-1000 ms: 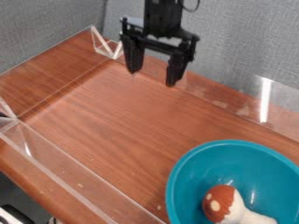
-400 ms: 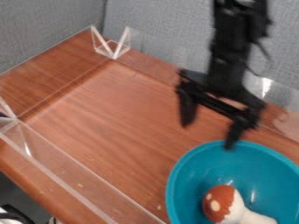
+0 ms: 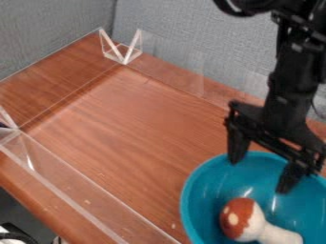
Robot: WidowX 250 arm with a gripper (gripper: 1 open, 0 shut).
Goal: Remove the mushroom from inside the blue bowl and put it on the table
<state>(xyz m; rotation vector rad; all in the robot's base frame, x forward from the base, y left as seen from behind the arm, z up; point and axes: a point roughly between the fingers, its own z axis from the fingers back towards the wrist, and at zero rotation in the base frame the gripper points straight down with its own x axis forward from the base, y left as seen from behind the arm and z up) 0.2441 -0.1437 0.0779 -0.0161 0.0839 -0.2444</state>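
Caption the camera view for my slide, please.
Open gripper above the blue bowl, mushroom inside.

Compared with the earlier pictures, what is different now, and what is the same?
The open gripper moved from the table's far side towards the camera and rightwards, and is now over the blue bowl. Nothing was grasped or released. The mushroom stayed inside the bowl.

Robot arm (image 3: 283, 81): showing matte black, blocky segments | black cable (image 3: 242, 8): curving in a loop | fingers (image 3: 265, 164): showing dark, chunky, blocky shapes
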